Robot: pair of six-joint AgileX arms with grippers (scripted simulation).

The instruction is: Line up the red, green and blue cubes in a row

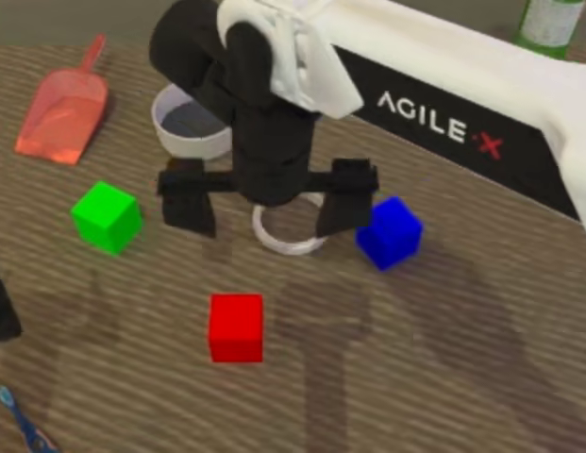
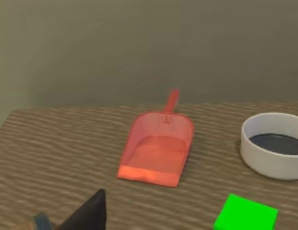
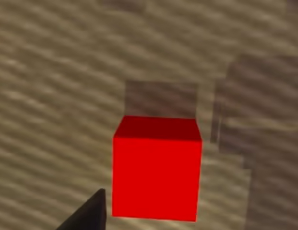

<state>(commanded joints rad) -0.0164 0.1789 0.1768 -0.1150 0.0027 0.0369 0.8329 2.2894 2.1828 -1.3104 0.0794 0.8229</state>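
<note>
Three cubes apart, "AGILE X" lettering (image 1: pixel 442 125) on right arm, right pincer (image 1: pixel 266 204) wide, empty.

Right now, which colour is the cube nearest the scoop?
Bright green: the green cube, seen best from the top view.

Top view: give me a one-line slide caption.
Right pincer hangs open above the table between green cube and blue cube, red cube lying nearer the camera, none yet in a row.
</note>
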